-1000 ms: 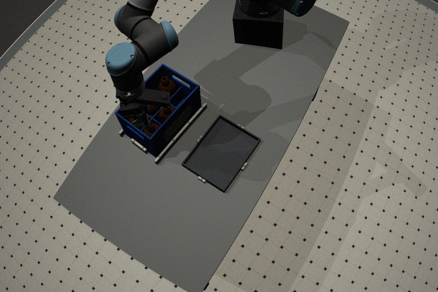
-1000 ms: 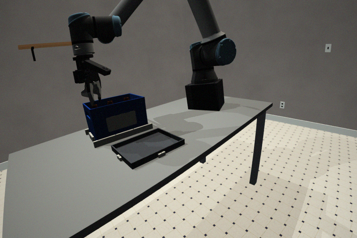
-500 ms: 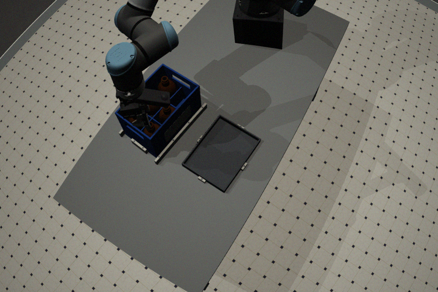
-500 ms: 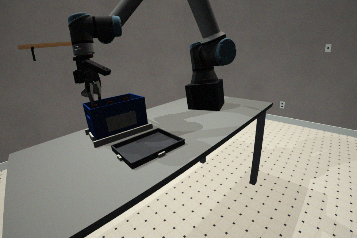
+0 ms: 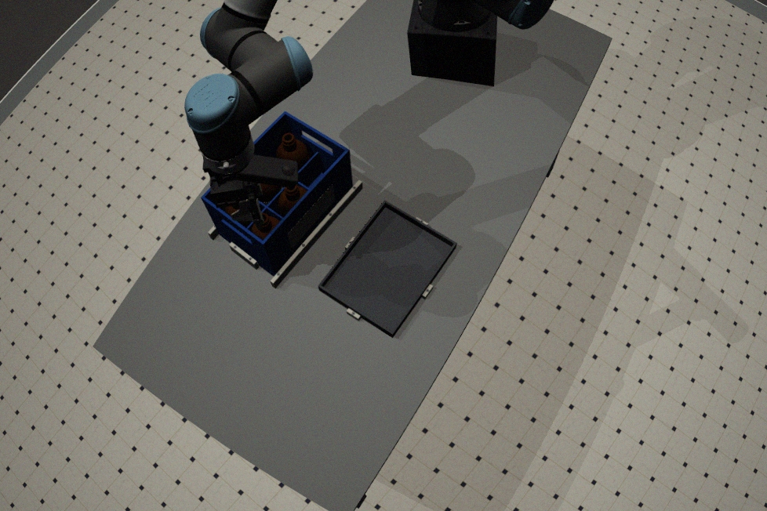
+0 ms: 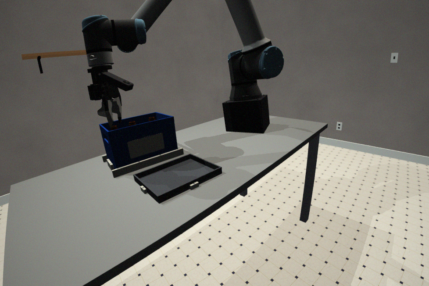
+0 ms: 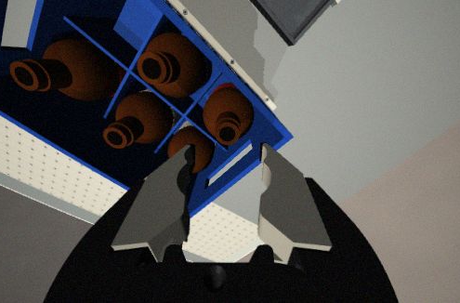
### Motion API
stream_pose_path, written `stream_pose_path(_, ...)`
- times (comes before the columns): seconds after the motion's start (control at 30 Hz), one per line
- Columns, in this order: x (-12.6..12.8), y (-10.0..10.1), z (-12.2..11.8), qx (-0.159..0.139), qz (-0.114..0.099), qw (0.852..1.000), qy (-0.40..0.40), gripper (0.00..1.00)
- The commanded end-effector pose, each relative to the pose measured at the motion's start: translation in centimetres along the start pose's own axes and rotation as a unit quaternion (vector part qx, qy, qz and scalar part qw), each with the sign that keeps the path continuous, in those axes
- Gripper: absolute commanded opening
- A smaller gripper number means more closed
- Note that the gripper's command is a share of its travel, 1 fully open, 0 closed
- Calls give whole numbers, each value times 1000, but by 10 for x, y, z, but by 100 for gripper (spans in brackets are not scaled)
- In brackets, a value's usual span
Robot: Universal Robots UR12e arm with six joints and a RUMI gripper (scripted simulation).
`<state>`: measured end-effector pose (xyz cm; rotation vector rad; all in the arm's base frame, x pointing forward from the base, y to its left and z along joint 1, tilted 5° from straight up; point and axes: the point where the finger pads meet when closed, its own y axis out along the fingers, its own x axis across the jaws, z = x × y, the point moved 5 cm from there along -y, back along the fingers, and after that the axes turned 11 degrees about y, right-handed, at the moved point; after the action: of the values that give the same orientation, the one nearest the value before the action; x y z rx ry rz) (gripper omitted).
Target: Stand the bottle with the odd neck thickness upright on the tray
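Observation:
A blue crate (image 5: 279,193) with divided compartments stands at the table's left, also in the exterior view (image 6: 137,141). In the wrist view the crate (image 7: 127,93) holds several brown bottles, among them one at the far left (image 7: 72,70), one at the top (image 7: 169,65) and one at the right (image 7: 227,113). My gripper (image 7: 227,144) hangs just above the crate's near corner, partly open and empty. Its left finger (image 7: 194,146) covers part of the corner bottle. The gripper also shows over the crate in the top and exterior views (image 5: 249,211) (image 6: 109,118). The black tray (image 5: 387,268) lies empty beside the crate.
Pale stop rails (image 5: 317,233) lie along the crate's sides, and small blocks sit at the tray's edges. The robot's black base (image 5: 451,45) stands at the table's far end. The table edge runs close behind the crate.

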<state>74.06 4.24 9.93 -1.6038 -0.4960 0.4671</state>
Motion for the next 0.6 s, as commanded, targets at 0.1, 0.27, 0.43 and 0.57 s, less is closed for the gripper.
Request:
stream_pose_path(0.1,-1,1,0,0,0,1000,0,38)
stream_pose_path(0.27,-1,1,0,0,0,1000,0,38)
stream_pose_path(0.43,-2,0,4,0,0,1000,0,38)
stream_pose_path(0.57,-2,0,6,0,0,1000,0,38)
